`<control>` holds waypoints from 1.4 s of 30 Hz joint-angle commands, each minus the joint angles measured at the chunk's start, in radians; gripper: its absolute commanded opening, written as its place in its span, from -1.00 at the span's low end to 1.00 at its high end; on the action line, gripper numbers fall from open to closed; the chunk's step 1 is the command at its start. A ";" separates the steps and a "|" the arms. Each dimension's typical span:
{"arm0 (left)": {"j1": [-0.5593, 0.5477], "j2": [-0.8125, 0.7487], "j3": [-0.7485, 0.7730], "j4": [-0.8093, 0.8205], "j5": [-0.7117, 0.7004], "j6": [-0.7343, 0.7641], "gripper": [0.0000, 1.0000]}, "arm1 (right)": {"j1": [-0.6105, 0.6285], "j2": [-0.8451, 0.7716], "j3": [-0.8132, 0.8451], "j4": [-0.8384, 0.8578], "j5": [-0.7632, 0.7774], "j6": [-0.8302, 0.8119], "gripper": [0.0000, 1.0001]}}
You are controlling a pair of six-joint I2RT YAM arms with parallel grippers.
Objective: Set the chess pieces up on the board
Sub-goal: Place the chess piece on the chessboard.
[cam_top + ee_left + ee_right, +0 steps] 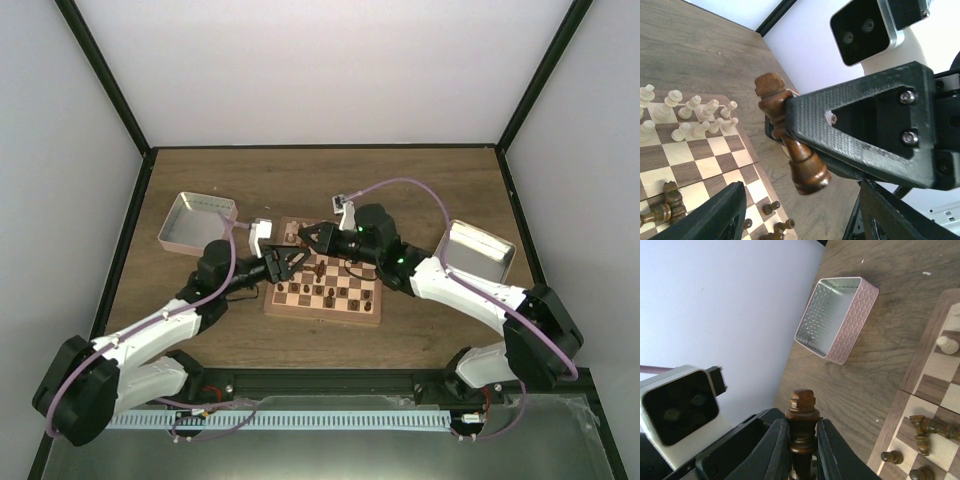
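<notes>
The right gripper [802, 431] pinches a tall dark brown wooden chessman [804, 169] by its stem. It holds the piece tilted and aloft near the far-left corner of the square wooden checkered chessboard [320, 316], not on any square. The left gripper [801, 200] faces it with its fingers spread wide just below the piece, apparently ready for a handover so the piece can be regripped and stood upright. Pale cream chessmen [690, 115] stand in two rows along one edge. Some small dark chessmen [662, 202] lie toppled, so the setup looks unfinished. A pink-walled rectangular metal tray [852, 325] sits well apart.
</notes>
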 commanded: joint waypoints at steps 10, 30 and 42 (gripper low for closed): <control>0.001 0.029 0.041 0.046 -0.031 0.036 -0.05 | -0.003 -0.049 -0.014 0.029 -0.127 -0.022 -0.71; 0.002 -0.094 0.136 -0.235 0.048 0.379 -0.51 | -0.003 -0.143 -0.003 0.029 -0.227 -0.146 -0.61; 0.001 -0.005 0.189 -0.210 0.124 0.313 -0.58 | -0.003 -0.152 -0.022 0.032 -0.236 -0.144 -0.62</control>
